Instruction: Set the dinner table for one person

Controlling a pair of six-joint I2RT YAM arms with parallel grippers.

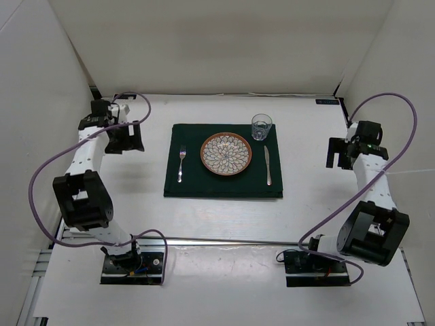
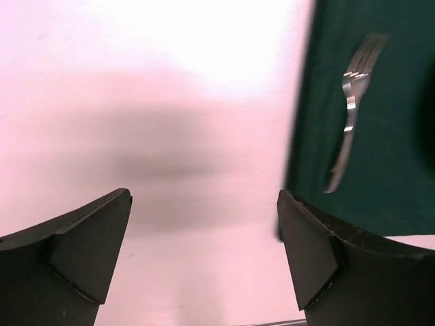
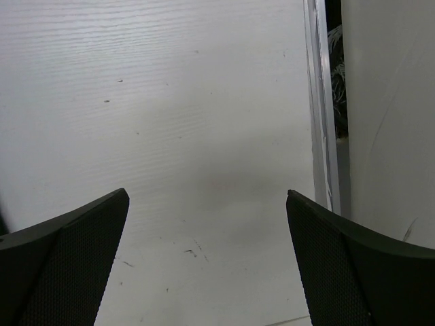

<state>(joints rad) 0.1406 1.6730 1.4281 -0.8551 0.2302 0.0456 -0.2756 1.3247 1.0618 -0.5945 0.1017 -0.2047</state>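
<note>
On the white dinner table [image 1: 224, 217] lies a dark green mat [image 1: 223, 182]. On it are a patterned plate [image 1: 226, 153] in the middle, a fork [image 1: 181, 164] to its left, a knife [image 1: 268, 165] to its right and a clear glass [image 1: 262, 126] at the mat's far right corner. My left gripper [image 1: 129, 138] is open and empty, left of the mat; its wrist view shows the fork [image 2: 349, 112] on the mat [image 2: 387, 183]. My right gripper [image 1: 338, 153] is open and empty, right of the mat, over bare table [image 3: 170, 122].
White walls enclose the table on the left, back and right. A metal rail [image 3: 319, 109] and the right wall show beside the right gripper. Purple cables loop off both arms. The arm bases sit at the near edge.
</note>
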